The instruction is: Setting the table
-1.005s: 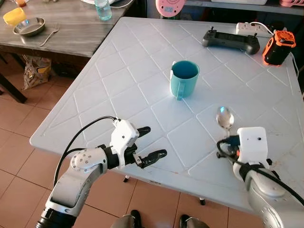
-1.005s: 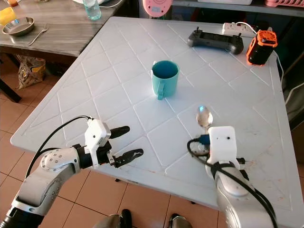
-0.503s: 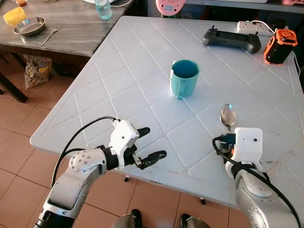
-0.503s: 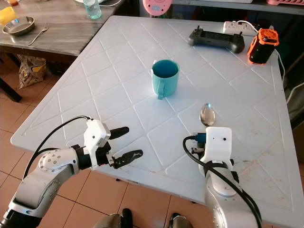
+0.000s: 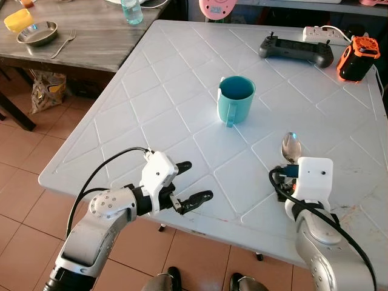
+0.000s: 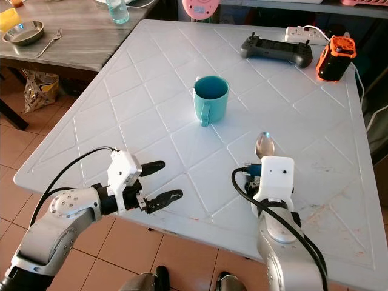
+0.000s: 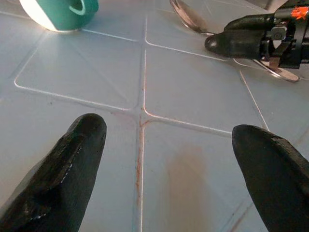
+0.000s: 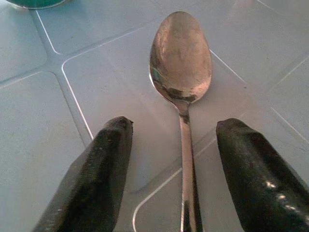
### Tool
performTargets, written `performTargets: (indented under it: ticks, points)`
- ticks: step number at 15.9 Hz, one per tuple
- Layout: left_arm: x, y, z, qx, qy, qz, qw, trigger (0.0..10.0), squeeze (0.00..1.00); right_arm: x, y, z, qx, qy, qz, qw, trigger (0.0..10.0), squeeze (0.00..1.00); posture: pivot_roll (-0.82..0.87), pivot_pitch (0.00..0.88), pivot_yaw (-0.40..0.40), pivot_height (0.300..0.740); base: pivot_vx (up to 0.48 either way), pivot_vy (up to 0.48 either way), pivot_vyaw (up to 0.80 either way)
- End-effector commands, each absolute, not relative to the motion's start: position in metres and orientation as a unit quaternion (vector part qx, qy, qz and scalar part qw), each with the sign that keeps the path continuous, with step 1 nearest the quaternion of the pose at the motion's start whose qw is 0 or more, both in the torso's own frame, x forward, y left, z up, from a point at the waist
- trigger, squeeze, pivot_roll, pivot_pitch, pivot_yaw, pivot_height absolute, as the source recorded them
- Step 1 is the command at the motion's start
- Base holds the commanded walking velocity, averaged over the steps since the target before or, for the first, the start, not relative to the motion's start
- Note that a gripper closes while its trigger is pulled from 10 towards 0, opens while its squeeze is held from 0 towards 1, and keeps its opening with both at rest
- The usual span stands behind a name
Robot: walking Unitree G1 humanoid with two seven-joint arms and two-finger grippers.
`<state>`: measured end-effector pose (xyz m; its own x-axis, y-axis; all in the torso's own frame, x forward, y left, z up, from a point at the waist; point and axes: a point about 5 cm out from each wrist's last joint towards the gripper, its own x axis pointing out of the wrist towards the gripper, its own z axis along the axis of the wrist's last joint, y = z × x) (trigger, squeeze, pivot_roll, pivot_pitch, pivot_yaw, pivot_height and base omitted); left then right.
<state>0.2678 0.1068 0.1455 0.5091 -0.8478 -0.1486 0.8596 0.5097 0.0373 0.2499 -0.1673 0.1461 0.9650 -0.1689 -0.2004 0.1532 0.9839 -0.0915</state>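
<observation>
A metal spoon [image 8: 181,63] lies flat on the white table [image 5: 151,103], bowl pointing away from me. My right gripper [image 8: 176,124] is open, one black finger on each side of the spoon's handle without clamping it. From the head the spoon's bowl [image 5: 290,147] shows just ahead of the right wrist's white housing. A teal mug [image 5: 235,99] stands upright mid-table, its handle toward me. My left gripper [image 5: 195,181] hovers open over the table's near edge, nothing between its fingers. The left wrist view takes in the mug [image 7: 60,12] and the spoon [image 7: 190,14].
At the table's far side sit a black controller [image 5: 295,50], an orange device [image 5: 357,58] and a white power strip [image 5: 324,33]. A wooden table [image 5: 91,42] at the left carries a metal bowl [image 5: 37,33], a fork and a bottle. Tiled floor lies below.
My right wrist has shifted a little to the left, lining up behind the spoon, which stays flat on the table. The left arm has not moved.
</observation>
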Motion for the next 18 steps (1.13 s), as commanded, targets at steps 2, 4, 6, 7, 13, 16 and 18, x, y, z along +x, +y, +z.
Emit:
performTargets:
  ticks: [2, 4, 6, 7, 13, 16, 18]
  points:
    - [0.265, 0.103, 0.147, 0.052, 0.055, -0.501, 0.862, 10.0, 0.00, 0.249, -0.168, 0.143, -0.031, 0.108, -0.093, 0.989, 10.0, 1.00, 0.03, 0.224, 0.085, 0.740, 0.000, 0.000, 0.00]
    - [0.261, 0.101, 0.151, 0.014, 0.038, -0.526, 0.850, 10.0, 0.00, 0.244, -0.164, 0.138, -0.024, 0.119, -0.092, 0.988, 10.0, 1.00, 0.03, 0.221, 0.081, 0.740, 0.000, 0.000, 0.00]
    - [0.260, 0.100, 0.150, 0.005, 0.042, -0.530, 0.847, 10.0, 0.00, 0.239, -0.162, 0.130, -0.020, 0.132, -0.094, 0.987, 10.0, 1.00, 0.03, 0.220, 0.080, 0.740, 0.000, 0.000, 0.00]
    - [0.261, 0.101, 0.150, 0.006, 0.041, -0.529, 0.847, 10.0, 0.00, 0.238, -0.162, 0.130, -0.019, 0.133, -0.095, 0.986, 10.0, 1.00, 0.03, 0.220, 0.080, 0.740, 0.000, 0.000, 0.00]
    - [0.263, 0.102, 0.149, 0.002, 0.041, -0.529, 0.848, 10.0, 0.00, 0.244, -0.165, 0.129, -0.009, 0.130, -0.102, 0.986, 10.0, 1.00, 0.03, 0.212, 0.077, 0.740, 0.000, 0.000, 0.00]
    - [0.263, 0.102, 0.148, 0.004, 0.043, -0.528, 0.848, 10.0, 0.00, 0.249, -0.154, 0.131, 0.012, 0.124, -0.085, 0.989, 0.0, 0.00, 0.03, 0.212, 0.077, 0.740, 0.000, 0.000, 0.00]
    - [0.263, 0.103, 0.147, 0.004, 0.044, -0.529, 0.848, 10.0, 0.00, 0.248, -0.149, 0.130, 0.020, 0.127, -0.081, 0.988, 0.0, 0.00, 0.03, 0.214, 0.076, 0.740, 0.000, 0.000, 0.00]
